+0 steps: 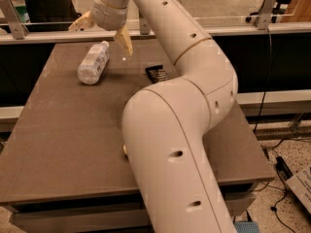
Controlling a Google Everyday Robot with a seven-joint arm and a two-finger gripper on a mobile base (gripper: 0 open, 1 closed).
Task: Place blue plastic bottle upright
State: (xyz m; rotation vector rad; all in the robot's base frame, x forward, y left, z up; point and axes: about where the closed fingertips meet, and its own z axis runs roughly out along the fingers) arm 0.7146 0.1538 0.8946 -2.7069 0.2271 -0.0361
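**Gripper open over the lying bottle, no grasp yet**

Nearest us, the arm (175,144) fills the middle of the view. It rises past the front edge of the counter (63,154) and bends back toward 11 o'clock, hiding much of the surface behind it. Further in, at about 12 o'clock from the counter's middle, the black bar (158,74) lies flat. The arm partly covers it, and it sits well apart from the work.

At 11 o'clock the bottle (93,63) lies on its side, white cap pointing to 1 o'clock and base to 7 o'clock. It rests on its ribbed wall, so we judge that a sideways nudge could roll it.

Above its cap end hangs the gripper (102,32), spread wide and holding nothing. One finger (124,41) points down just at 3 o'clock of the cap. The other (80,22) juts toward 9 o'clock. We read the wide spread as room to straddle the bottle's body.

We judge this to be the approach step: the bottle is not yet grasped, turned cap-up or set on its base. Farthest off, a rail (243,30) runs behind the counter.
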